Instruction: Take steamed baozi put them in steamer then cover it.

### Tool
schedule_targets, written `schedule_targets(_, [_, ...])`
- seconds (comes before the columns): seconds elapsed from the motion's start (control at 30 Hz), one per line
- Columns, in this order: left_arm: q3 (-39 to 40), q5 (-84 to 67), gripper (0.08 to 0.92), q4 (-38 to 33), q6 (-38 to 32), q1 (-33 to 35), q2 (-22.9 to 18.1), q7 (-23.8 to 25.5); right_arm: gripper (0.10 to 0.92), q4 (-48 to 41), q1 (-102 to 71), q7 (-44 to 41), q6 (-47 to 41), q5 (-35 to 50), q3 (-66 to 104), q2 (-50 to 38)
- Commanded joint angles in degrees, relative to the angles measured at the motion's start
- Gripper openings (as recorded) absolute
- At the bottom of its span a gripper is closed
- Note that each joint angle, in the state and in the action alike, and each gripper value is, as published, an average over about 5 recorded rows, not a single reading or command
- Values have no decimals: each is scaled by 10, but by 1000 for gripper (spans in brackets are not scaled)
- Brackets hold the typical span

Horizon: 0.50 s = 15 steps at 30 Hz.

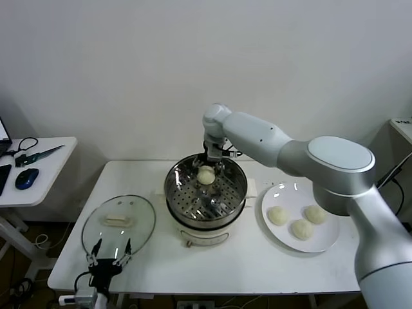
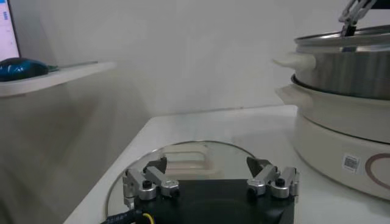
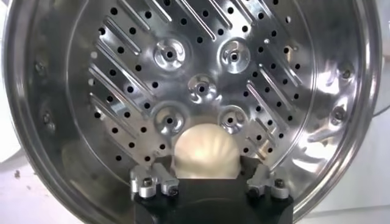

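Observation:
One steamed baozi [image 1: 205, 175] lies on the perforated floor at the far side of the steamer [image 1: 187, 205], a shiny steel basket on a cream pot base. My right gripper [image 1: 207, 168] hangs over that spot inside the rim. In the right wrist view its fingers stand spread, open, on either side of this baozi [image 3: 204, 152], the right gripper [image 3: 205, 166] low above the steamer floor [image 3: 122, 91]. Three more baozi [image 1: 302, 228] rest on the white plate [image 1: 290, 193] to the right. My left gripper [image 1: 109, 250] waits open at the table's front left, over the near edge of the glass lid [image 1: 119, 225].
The left wrist view shows the left gripper [image 2: 207, 165] open above the glass lid [image 2: 183, 152], with the steamer [image 2: 341, 67] close at its side. A small side table [image 1: 38, 174] at far left carries a mouse and scissors. The white wall stands right behind the table.

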Motion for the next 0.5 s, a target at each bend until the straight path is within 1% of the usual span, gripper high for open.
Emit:
schedule_targets(0.03, [1,1,823,-2,0,2,-2,0,822,63,101,-28,0,149,-60,-47])
schedule_targets(0.07, [1,1,823,-3,0,3,-2,0,822,78,128,-33,-6,191,-78,-59])
schedule_targets(0.17, [2,3,823,-6,1,5,-4,0,823,134,222,-59,-61,384,-166,-109])
schedule_targets(0.23, [2,4,823,-8,1,7,-4,0,823,182,281,-79,-129,508,-229,-157])
schedule_targets(0.3, [2,4,823,-10,1,9,-4,0,823,228,326,-87,-214,580,-279,-209])
schedule_targets(0.37, [2,4,823,-11,0,10,-3,0,823,277,360,-82,-299,611,-324,-266])
schedule_targets(0.43, [3,4,823,-12,0,11,-3,-1,823,317,374,-64,-372,604,-361,-318])
schedule_targets(0.5, [3,4,823,-15,-1,13,-3,-1,823,344,370,-47,-422,584,-386,-362])
